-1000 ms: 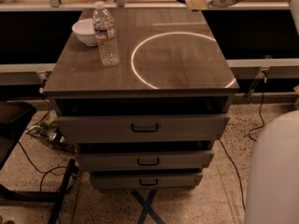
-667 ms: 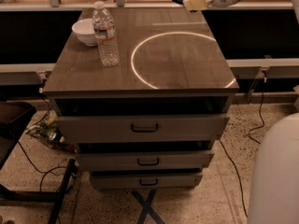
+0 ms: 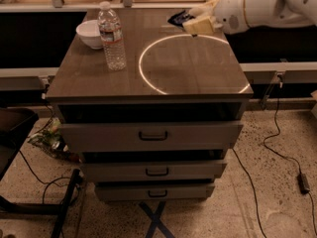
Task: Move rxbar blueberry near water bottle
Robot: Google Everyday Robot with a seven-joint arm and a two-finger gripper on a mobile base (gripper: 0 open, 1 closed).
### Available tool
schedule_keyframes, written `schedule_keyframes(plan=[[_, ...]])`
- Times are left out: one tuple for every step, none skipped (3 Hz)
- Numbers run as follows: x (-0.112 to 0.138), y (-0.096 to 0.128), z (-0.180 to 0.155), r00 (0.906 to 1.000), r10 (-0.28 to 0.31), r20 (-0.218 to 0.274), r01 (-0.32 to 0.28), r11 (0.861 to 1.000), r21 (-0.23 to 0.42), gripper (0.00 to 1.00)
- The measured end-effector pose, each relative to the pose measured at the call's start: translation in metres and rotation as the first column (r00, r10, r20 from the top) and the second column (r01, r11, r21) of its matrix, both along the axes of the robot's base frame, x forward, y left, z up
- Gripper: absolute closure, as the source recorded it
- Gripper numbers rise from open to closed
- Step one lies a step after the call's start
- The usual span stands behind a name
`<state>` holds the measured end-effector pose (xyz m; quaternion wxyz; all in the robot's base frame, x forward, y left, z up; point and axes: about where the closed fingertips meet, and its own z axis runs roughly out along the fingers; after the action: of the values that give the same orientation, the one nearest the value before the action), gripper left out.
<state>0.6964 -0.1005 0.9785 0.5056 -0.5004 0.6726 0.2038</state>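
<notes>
We are logging the white bowl (image 3: 90, 32) and the capped water bottle (image 3: 112, 36) standing together well left of the gripper (image 3: 196, 25). The bowl's contents are not showing. The rxbar blueberry (image 3: 178, 18) is held in the gripper, above the table (image 3: 198, 81). The claw is shut on it.

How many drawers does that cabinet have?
3, stacked on the front: top drawer, middle drawer, bottom drawer. None seem hidden. The pincer is over the far right of the tabletop, holding the rxbar blueberry.
</notes>
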Motion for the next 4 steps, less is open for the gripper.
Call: schedule_keyframes(plan=[[-0.039, 0.036, -0.064, 0.9791, 0.185, -0.083, -0.176, 0.978, 0.111, 1.0], [-0.045, 0.056, -0.096, 0.954, 0.271, -0.128, -0.25, 0.955, 0.156, 1.0], [-0.029, 0.072, -0.123, 0.9432, 0.292, -0.159, -0.272, 0.953, 0.136, 1.0], [-0.015, 0.093, -0.137, 0.9328, 0.323, -0.16, -0.307, 0.945, 0.116, 1.0]])
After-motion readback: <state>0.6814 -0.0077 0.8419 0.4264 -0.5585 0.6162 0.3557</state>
